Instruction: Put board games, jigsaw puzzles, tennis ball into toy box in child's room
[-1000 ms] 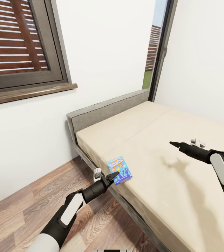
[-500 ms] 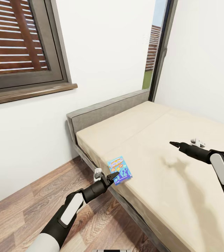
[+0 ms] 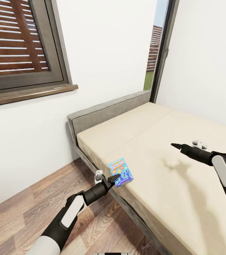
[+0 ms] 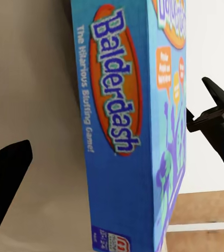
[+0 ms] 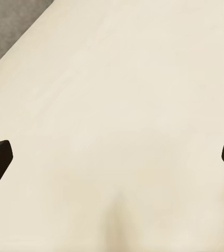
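Observation:
A blue board game (image 3: 121,172) with a purple "Balderdash" title lies at the near edge of the bed (image 3: 169,141). My left gripper (image 3: 115,177) is open at that edge. In the left wrist view the board game (image 4: 128,131) stands between the two fingers, close to one fingertip (image 4: 217,113) and well apart from the other. My right gripper (image 3: 173,144) hovers open above the bare mattress, further along the bed, with nothing between its fingers. The right wrist view looks down past the right gripper (image 5: 112,157) onto plain cream mattress.
The bed has a grey headboard (image 3: 105,113) against the white wall. A wood plank floor (image 3: 28,209) runs along the bed's left side. A shuttered window (image 3: 17,42) sits above it, and a tall narrow window (image 3: 157,46) stands at the room's corner.
Both arms and the board game stay where they were. Only the right gripper's shadow on the mattress has changed shape a little.

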You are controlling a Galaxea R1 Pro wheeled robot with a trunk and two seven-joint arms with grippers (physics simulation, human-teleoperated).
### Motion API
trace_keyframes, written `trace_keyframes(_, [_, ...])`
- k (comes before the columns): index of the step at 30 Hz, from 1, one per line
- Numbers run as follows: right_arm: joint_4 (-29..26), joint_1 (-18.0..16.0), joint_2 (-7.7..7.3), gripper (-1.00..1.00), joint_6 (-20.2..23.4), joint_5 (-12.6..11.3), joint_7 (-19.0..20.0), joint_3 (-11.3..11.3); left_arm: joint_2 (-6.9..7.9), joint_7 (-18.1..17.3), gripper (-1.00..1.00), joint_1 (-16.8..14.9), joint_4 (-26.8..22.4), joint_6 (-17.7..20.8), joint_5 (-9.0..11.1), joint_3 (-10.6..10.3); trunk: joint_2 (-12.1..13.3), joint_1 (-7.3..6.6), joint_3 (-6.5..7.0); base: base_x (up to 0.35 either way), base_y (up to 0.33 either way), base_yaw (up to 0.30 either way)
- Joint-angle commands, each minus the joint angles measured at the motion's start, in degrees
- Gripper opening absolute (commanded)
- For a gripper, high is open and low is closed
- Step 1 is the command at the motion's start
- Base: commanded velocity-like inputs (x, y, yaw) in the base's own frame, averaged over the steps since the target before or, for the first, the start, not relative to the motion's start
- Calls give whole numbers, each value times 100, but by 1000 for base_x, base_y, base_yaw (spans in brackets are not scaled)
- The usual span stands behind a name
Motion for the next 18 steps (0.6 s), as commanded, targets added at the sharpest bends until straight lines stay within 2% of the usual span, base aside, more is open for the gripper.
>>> trace_keyframes(1, [-1,-3,1,100,29,22,32,-11,-244,15,100,-3,3,55,42,-124,-2,-1,-5,0,0,0])
trace_keyframes(18, [0,-3,1,100,29,23,32,-13,-251,19,100,-3,-57,55,34,-124,-2,-1,-5,0,0,0])
